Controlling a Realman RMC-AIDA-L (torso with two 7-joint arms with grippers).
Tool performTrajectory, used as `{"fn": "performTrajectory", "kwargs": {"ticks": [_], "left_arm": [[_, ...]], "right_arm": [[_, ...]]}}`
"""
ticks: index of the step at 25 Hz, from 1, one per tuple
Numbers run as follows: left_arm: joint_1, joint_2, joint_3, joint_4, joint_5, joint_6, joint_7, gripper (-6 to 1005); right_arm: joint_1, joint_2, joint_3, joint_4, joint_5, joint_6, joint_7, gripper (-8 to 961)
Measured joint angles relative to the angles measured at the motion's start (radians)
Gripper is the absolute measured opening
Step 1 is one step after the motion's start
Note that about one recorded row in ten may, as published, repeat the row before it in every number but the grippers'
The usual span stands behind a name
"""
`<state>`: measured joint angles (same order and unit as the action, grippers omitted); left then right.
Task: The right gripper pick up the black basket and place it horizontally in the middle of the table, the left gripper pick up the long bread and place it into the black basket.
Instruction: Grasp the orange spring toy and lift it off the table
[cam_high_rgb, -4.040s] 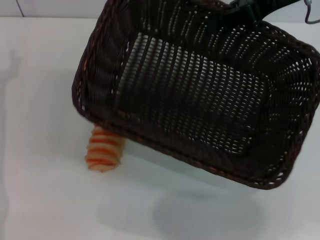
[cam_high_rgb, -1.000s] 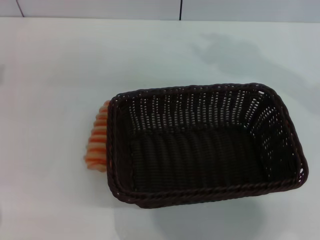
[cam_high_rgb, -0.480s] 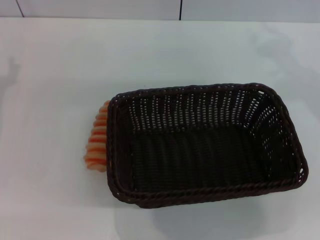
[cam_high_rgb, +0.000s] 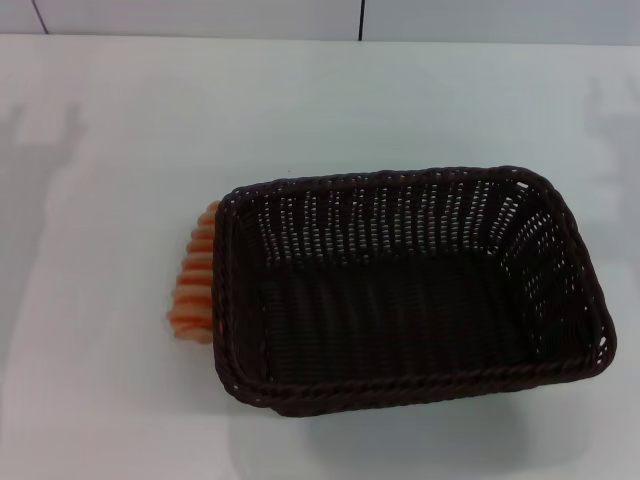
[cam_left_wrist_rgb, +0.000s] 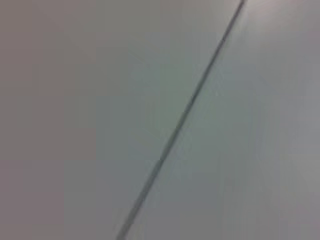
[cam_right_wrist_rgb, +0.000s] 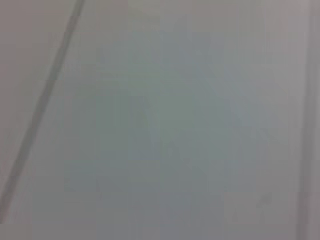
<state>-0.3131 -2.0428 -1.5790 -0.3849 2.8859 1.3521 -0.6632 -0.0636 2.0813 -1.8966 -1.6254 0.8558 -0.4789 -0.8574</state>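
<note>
The black basket (cam_high_rgb: 410, 290) stands upright and empty on the white table (cam_high_rgb: 120, 130), its long side running left to right, near the middle of the head view. The long bread (cam_high_rgb: 193, 285), striped orange and cream, lies on the table against the basket's left end, partly hidden by the rim. Neither gripper shows in any view. Only faint shadows fall on the table at the far left and far right. Both wrist views show a plain pale surface with a thin dark seam.
A wall with a dark vertical seam (cam_high_rgb: 361, 18) runs along the table's far edge. Bare tabletop lies left of the bread and behind the basket.
The basket was held tilted in the air 4 s ago and now rests flat on the table. In the last second the shadow at the right slid further right and one grew at the left.
</note>
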Motion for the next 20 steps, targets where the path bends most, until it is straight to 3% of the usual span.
{"fn": "performTrajectory", "kwargs": {"ticks": [3,4,7,8,9,14,17,18,19,20], "left_arm": [[0.001,0.017,0.082,-0.03,0.001,-0.035,-0.043,864],[0.001,0.017,0.082,-0.03,0.001,-0.035,-0.043,864],[0.005,0.038,0.141,-0.089,0.001,-0.163,-0.061,864],[0.007,0.053,0.169,-0.133,0.001,-0.273,-0.063,864],[0.007,0.053,0.169,-0.133,0.001,-0.273,-0.063,864],[0.004,0.097,0.233,-0.278,0.001,-0.582,-0.071,864],[0.004,0.124,0.258,-0.388,0.002,-0.817,-0.069,864],[0.002,0.138,0.263,-0.453,0.002,-0.963,-0.065,864],[0.002,0.138,0.263,-0.453,0.002,-0.963,-0.065,864],[0.001,0.152,0.263,-0.514,0.002,-1.094,-0.062,864]], "right_arm": [[-0.003,0.0,-0.087,0.164,-0.009,-0.321,0.0,433],[-0.003,0.0,-0.087,0.164,-0.009,-0.321,0.0,432],[0.004,0.001,-0.129,0.285,-0.005,-0.507,0.014,432],[0.011,0.001,-0.147,0.368,0.0,-0.627,0.055,432],[0.011,0.001,-0.147,0.368,0.0,-0.627,0.055,432],[0.026,0.0,-0.133,0.523,0.001,-0.809,0.241,433],[0.038,-0.001,-0.103,0.583,0.002,-0.824,0.302,433],[0.044,-0.001,-0.094,0.604,0.002,-0.825,0.316,433],[0.051,0.0,-0.088,0.622,0.002,-0.825,0.329,433],[0.059,0.0,-0.082,0.639,0.003,-0.826,0.338,433]]}}
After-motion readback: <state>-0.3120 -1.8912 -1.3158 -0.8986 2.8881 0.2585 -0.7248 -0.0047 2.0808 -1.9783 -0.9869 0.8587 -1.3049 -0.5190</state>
